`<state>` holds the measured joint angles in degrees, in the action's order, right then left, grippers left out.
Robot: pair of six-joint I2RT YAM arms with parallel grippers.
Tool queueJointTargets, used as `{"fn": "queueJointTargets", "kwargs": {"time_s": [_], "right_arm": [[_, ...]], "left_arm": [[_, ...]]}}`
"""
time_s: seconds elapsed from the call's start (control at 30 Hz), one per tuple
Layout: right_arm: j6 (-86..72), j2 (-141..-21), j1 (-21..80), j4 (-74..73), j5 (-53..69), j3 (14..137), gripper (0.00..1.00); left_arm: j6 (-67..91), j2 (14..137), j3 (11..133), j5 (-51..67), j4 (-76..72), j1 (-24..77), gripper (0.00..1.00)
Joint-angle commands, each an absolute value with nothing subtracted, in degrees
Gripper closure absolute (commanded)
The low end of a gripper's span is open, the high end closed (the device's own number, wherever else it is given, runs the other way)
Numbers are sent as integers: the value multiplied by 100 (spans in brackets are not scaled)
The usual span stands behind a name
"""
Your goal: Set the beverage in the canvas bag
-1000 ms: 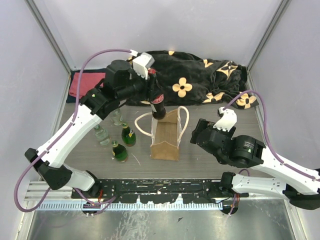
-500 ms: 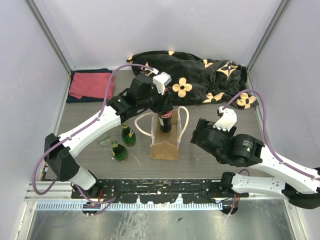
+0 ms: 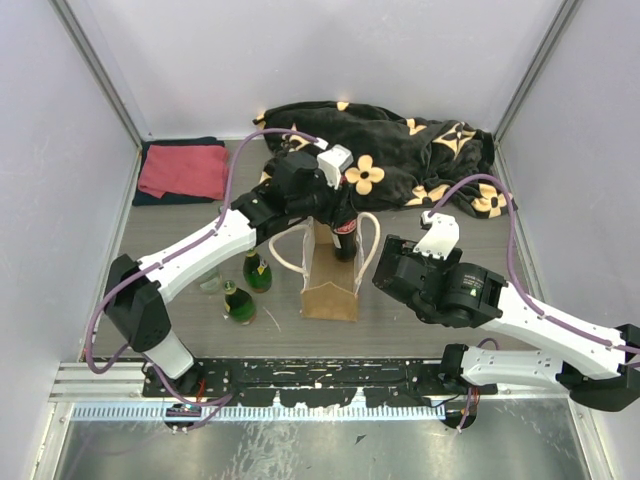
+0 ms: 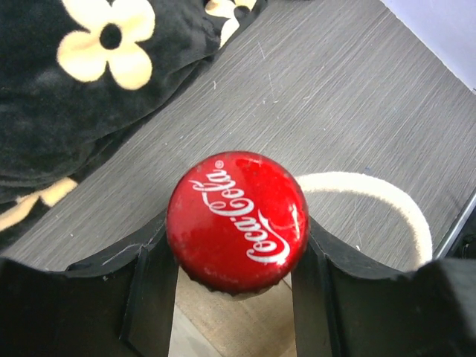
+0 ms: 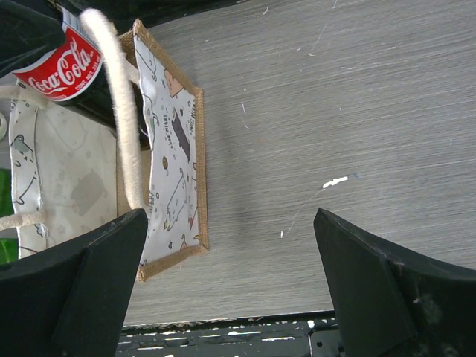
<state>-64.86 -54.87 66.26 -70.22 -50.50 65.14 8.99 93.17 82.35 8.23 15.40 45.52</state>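
left gripper (image 3: 340, 203) swung across with the dark glass cola bottle with red cap and label (image 3: 346, 234), from the 11 o'clock rim of the tan canvas bag with white rope handles (image 3: 330, 287) to the 1 o'clock side of its mouth, right gripper (image 5: 230, 223) edged toward 10 o'clock, nearer the bag

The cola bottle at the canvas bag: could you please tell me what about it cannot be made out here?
1. The cola bottle base: top view, hidden inside the canvas bag; how deep it sits is unclear.
2. Bottle body: left wrist view, covered by its own red cap and the left claw.
3. Bottle neck: right wrist view, cut off by the upper left edge; only the label and the dark body below it show.
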Motion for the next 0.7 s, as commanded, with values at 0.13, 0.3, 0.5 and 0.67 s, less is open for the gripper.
{"fn": "queueJointTargets", "kwargs": {"time_s": [0.13, 0.3, 0.5, 0.67], "right_arm": [[-6617, -5348, 6644, -6745, -5157, 6488, 0], [-6627, -5446, 6645, -6669, -5072, 6460, 0], [-6618, -5399, 6645, -6609, -5054, 6418, 0], [-6610, -5378, 6644, -6575, -5062, 6390, 0]], "left_arm": [[1057, 9384, 8165, 716, 141, 4649, 100], [995, 9522, 8072, 626, -26, 4664, 100], [912, 9596, 7908, 548, -210, 4669, 100], [909, 9691, 7790, 456, -355, 4692, 100]]}}
